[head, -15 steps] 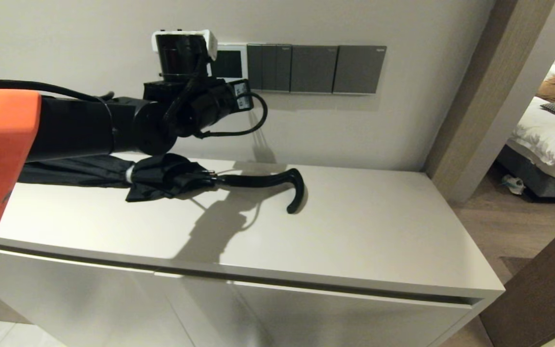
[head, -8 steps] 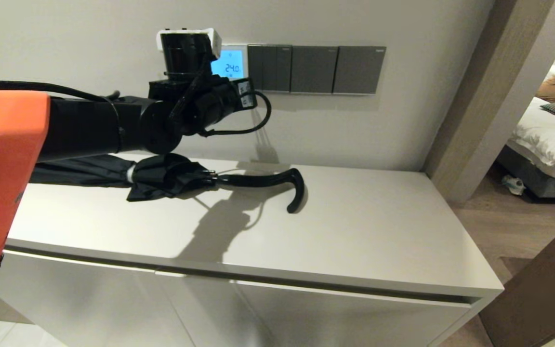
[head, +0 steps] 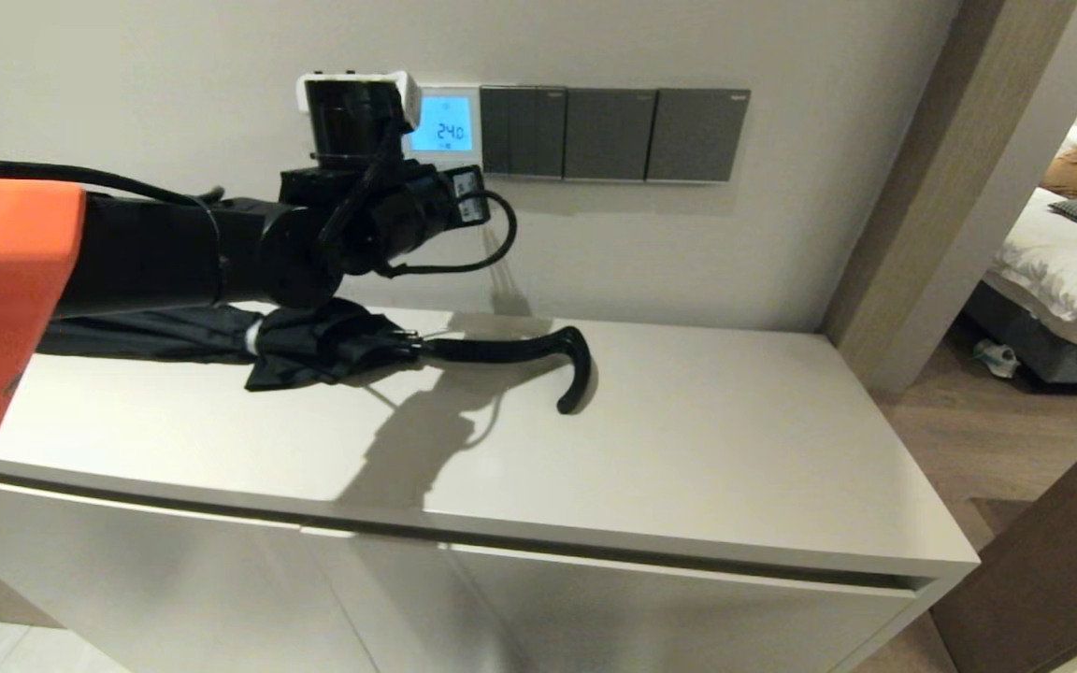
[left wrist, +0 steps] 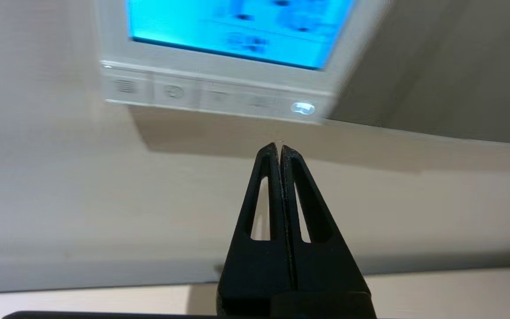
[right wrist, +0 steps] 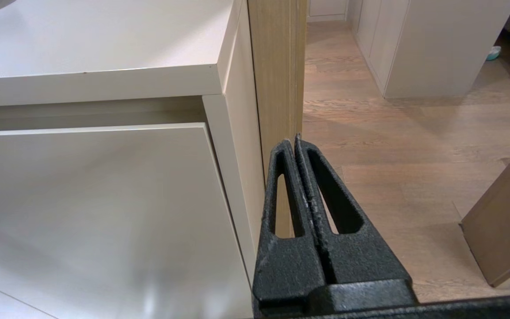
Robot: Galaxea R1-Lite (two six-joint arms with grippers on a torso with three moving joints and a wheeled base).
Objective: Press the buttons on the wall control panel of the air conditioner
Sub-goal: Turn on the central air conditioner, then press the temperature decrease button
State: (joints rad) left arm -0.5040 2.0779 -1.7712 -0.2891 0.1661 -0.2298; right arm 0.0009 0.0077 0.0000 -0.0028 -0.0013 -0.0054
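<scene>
Left gripper [left wrist: 280, 146] fingers pressed together, empty, below blurred buttons [left wrist: 210, 94].

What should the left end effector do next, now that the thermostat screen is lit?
Probably draw the shut left end effector back, away from the buttons. In the left wrist view its tip sits just below the air conditioner's wall control panel, apart from the button row, and the screen glows blue showing 24.0. The right end effector stays parked by the cabinet.

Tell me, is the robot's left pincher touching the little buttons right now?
Apart. In the left wrist view, bare wall shows between the shut left gripper and the buttons.
</scene>
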